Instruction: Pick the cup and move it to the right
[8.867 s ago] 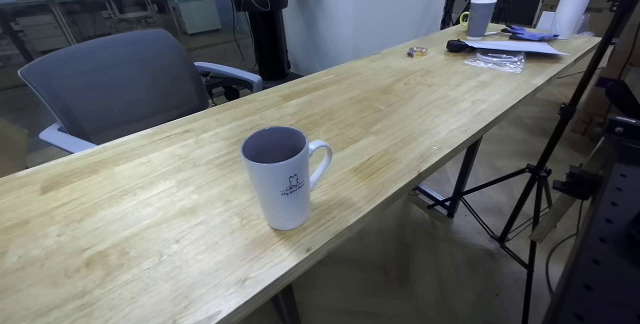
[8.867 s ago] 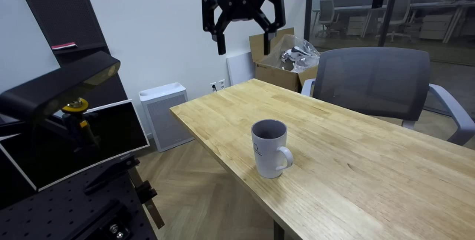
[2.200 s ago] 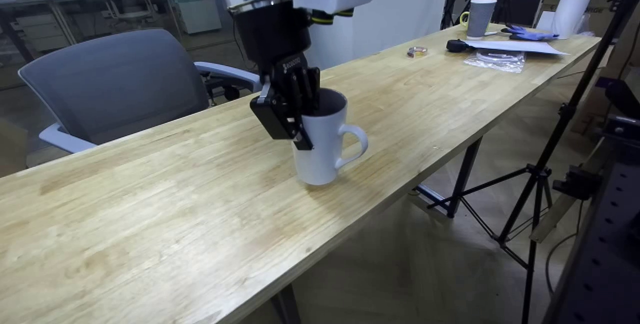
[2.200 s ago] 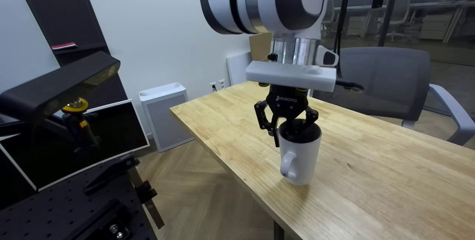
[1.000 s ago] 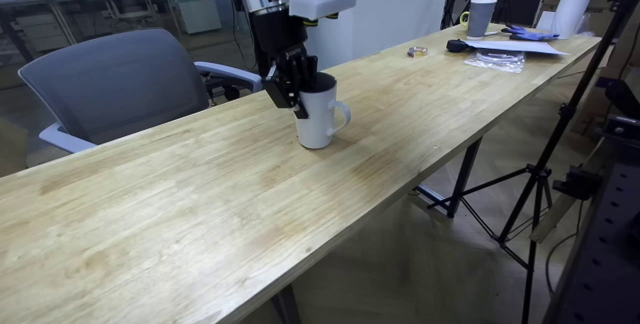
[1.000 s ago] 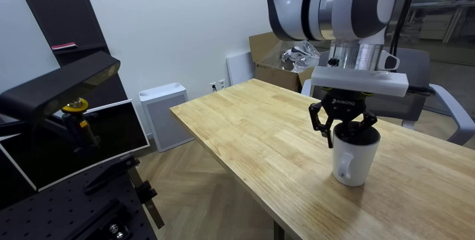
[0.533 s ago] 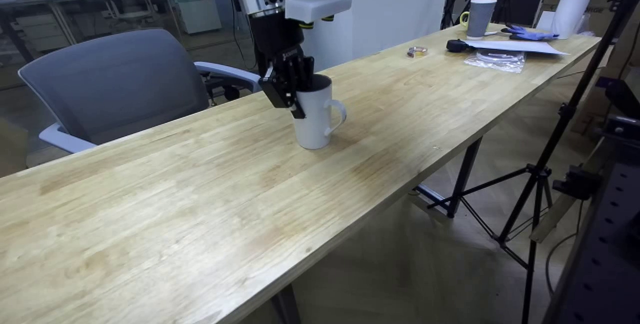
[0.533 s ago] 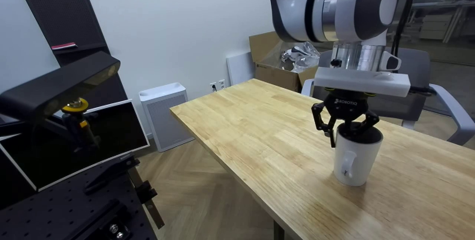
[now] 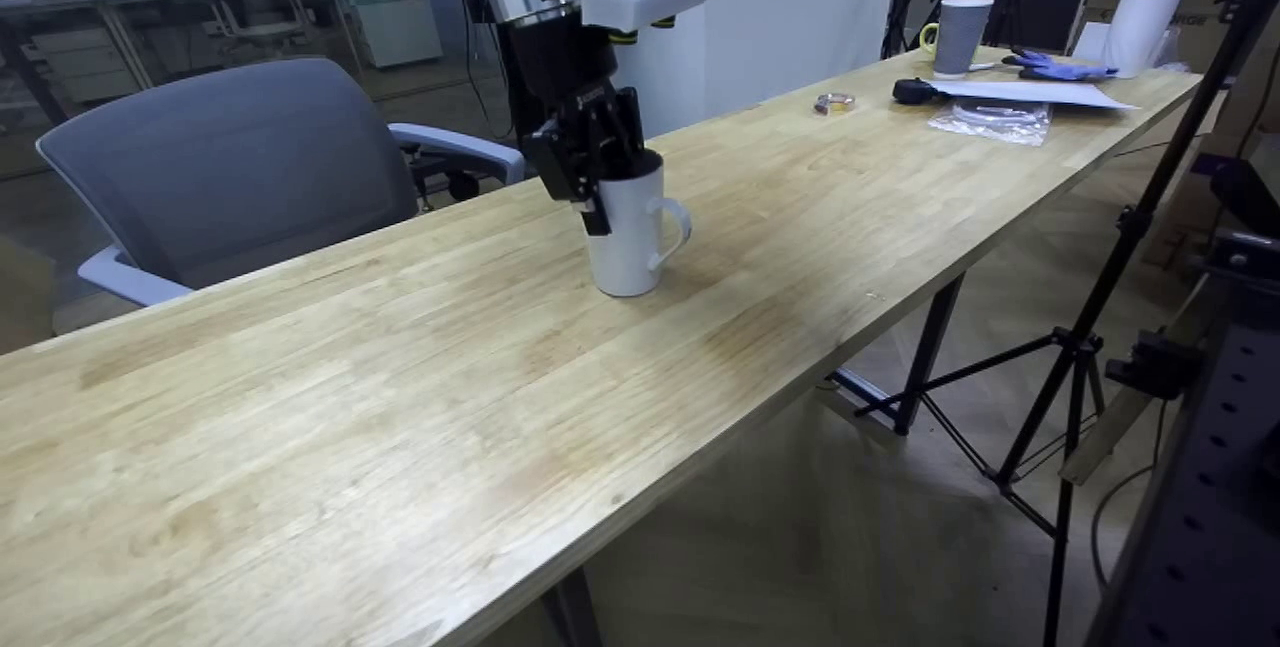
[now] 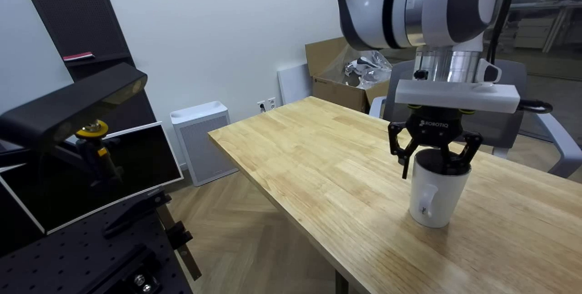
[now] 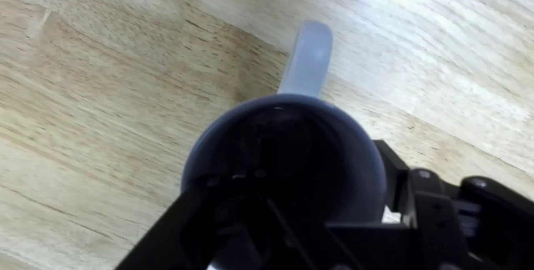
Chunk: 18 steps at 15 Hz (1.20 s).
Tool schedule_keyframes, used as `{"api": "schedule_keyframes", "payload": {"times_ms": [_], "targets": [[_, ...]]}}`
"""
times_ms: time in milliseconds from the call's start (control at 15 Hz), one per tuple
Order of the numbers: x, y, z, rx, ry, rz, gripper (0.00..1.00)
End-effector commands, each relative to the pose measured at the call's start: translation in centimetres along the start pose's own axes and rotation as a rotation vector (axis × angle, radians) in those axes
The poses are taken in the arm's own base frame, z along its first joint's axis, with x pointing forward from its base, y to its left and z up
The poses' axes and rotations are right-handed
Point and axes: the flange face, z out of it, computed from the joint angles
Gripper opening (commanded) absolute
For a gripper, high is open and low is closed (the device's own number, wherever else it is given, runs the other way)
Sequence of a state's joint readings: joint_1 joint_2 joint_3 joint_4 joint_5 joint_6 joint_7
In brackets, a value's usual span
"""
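The cup, a white mug with a side handle and dark inside, stands upright on the wooden table in both exterior views (image 9: 625, 262) (image 10: 444, 196). Its handle and dark inside also show in the wrist view (image 11: 306, 59). My gripper (image 10: 426, 170) is at the cup's rim with its fingers spread apart. One finger is outside the wall and the other reaches into the mouth. A gap shows between the outer finger and the wall in an exterior view. The gripper also shows in the wrist view (image 11: 329, 165), where the inner finger is hard to make out against the dark inside.
A grey chair (image 9: 240, 167) stands along the table's edge. At the far end are a tape roll (image 9: 834, 104), papers (image 9: 1035, 93), a plastic bag (image 9: 990, 122), a grey cup (image 9: 963, 39), blue gloves (image 9: 1060, 69) and a white tumbler (image 9: 1143, 32). A dark camera (image 10: 75, 103) is beside the table.
The cup was gripped by its wall, carried from its first place along the table and set down. In the last half second the fingers opened and let go; the cup stayed put.
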<state>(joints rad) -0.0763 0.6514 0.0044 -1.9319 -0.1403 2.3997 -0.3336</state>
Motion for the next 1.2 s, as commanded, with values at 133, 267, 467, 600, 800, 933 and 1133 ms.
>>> {"api": "schedule_keyframes", "payload": {"times_ms": [133, 267, 467, 600, 800, 933, 1133], "targets": [[1.2, -0.9, -2.2, -0.043, -0.046, -0.001, 0.99], [1.8, -1.4, -3.2, -0.048, -0.05, -0.004, 1.0], [2.5, -1.9, -4.5, -0.057, -0.057, -0.007, 1.0], [2.7, -2.0, -5.7, -0.06, -0.057, -0.007, 1.0], [2.4, -1.9, -7.5, -0.06, -0.046, 0.003, 1.0], [2.0, -1.8, -8.7, -0.064, -0.042, 0.009, 1.0], [0.9, -2.0, -10.4, -0.047, -0.049, 0.016, 1.0]]}}
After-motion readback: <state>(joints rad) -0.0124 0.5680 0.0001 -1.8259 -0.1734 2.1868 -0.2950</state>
